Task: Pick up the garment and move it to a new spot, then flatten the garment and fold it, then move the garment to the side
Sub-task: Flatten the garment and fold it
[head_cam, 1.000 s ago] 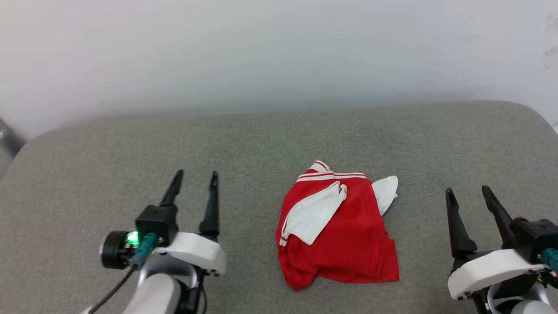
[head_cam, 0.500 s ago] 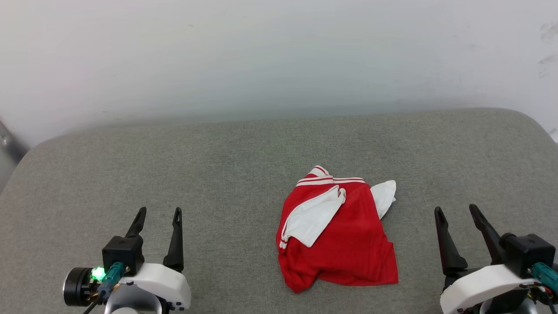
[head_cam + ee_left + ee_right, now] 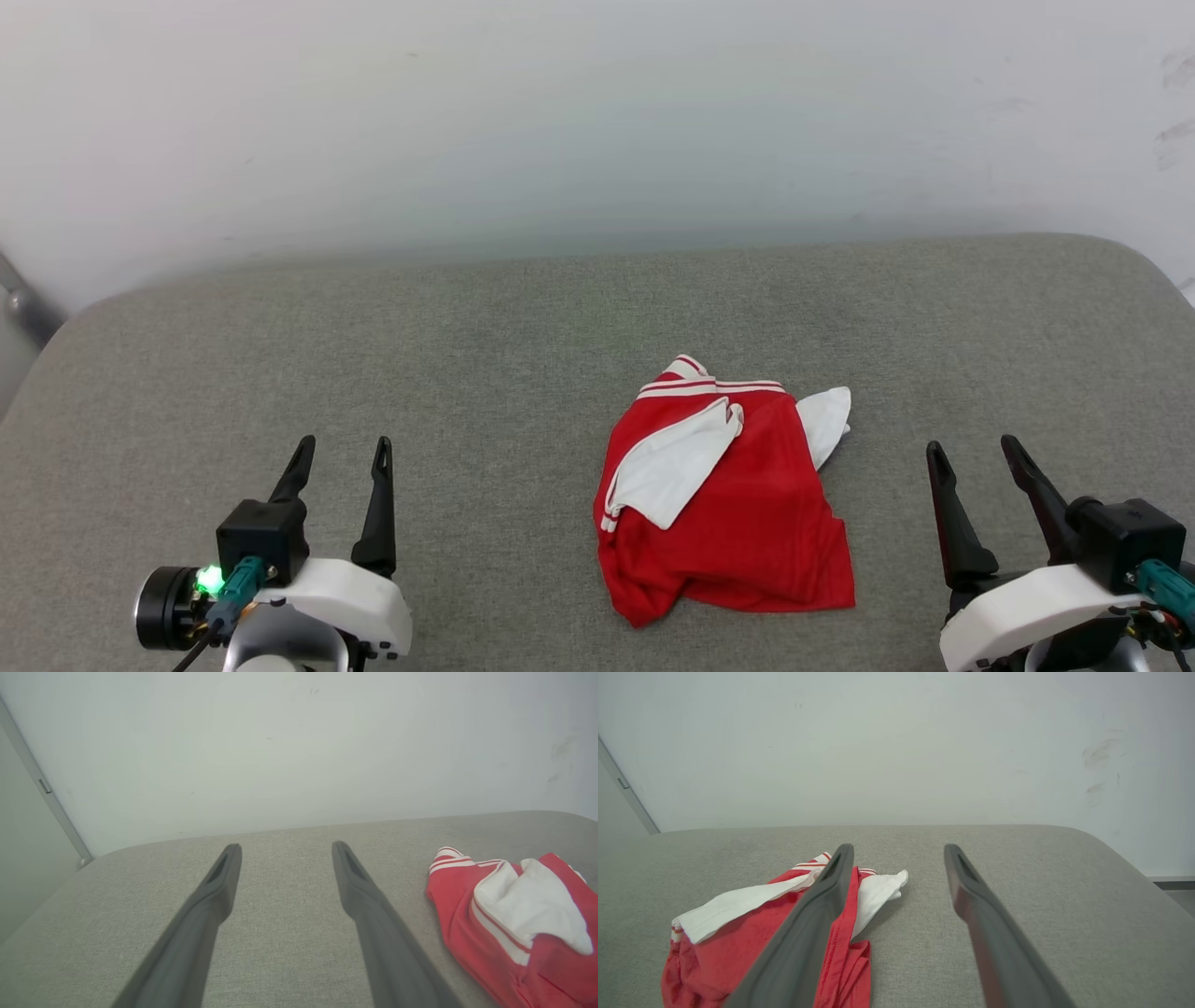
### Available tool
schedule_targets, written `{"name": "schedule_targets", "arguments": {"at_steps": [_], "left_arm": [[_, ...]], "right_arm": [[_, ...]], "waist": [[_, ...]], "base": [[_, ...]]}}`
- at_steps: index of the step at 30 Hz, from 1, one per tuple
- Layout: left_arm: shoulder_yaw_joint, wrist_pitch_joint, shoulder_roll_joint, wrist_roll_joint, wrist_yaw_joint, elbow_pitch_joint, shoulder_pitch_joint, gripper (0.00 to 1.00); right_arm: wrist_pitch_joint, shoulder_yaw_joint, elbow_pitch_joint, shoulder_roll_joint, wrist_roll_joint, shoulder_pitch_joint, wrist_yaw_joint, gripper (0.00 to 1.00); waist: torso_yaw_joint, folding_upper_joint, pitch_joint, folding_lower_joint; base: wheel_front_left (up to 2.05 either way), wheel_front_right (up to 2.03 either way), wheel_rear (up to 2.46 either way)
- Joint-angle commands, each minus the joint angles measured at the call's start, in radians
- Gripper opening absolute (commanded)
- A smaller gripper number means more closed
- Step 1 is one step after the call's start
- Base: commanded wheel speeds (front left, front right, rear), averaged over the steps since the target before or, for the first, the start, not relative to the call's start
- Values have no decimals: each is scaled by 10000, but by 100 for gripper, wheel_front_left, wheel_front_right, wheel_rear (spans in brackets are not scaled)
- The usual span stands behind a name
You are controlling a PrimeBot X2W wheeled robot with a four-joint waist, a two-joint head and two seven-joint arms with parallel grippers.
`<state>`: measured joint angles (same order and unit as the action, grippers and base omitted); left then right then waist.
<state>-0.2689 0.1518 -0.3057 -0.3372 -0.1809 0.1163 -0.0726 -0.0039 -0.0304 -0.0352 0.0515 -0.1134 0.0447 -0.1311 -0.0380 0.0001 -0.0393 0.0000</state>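
Note:
The garment [image 3: 738, 523], a bright red T-shirt with white sleeves and striped trim, lies crumpled right of centre on the grey cushioned surface [image 3: 467, 355]. It also appears at the right of the left wrist view as the garment [image 3: 514, 914] and at the lower left of the right wrist view as the garment [image 3: 738, 933]. My left gripper [image 3: 341, 450] stands open at the lower left, well apart from the cloth. At the lower right my right gripper [image 3: 971, 450] is open too, a short way right of the shirt. Nothing is between either pair of fingers.
A pale wall [image 3: 597, 121] rises behind the grey surface. The surface's rounded corners show at the far left [image 3: 56, 327] and far right [image 3: 1148, 261]. A grey vertical strip [image 3: 42, 784] runs down the wall at the left.
My left gripper has drawn back toward the lower left, away from the garment. The right gripper has pulled back slightly. The head view tilted a little; the garment lies as before.

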Motion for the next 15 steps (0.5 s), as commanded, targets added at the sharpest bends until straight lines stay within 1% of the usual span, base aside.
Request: {"name": "schedule_targets", "arguments": {"at_steps": [1,3,5,7,11,15], "left_arm": [[-5,-60,-33,16,-48,-72,-174,100],[-114,-209,19,-4,54,-177,-366,100],[-402,-516,153,-40,264,-313,-723,100],[-755,-950,269,-84,587,-416,-1215,100],[-1496,-2231,645,-344,1305,-351,-2400,100],[-2324,-3621,1065,-528,2012,32,-3544,100]], "right_arm": [[-15,7,-2,-16,19,-52,7,100],[-27,-14,4,-16,17,-89,7,100],[-30,-40,-9,-16,30,-130,7,100],[-35,-41,-18,-16,36,-175,7,100],[-66,41,4,-16,48,-277,7,100],[-116,131,61,-16,-38,-437,7,100]], "waist": [[-8,-1,15,0],[1,-1,43,0],[25,-1,106,0],[30,-1,175,0],[-60,-1,373,0],[-269,-1,696,0]], "base": [[0,0,0],[0,0,0],[0,0,0],[0,0,0],[0,0,0],[0,0,0]]}}
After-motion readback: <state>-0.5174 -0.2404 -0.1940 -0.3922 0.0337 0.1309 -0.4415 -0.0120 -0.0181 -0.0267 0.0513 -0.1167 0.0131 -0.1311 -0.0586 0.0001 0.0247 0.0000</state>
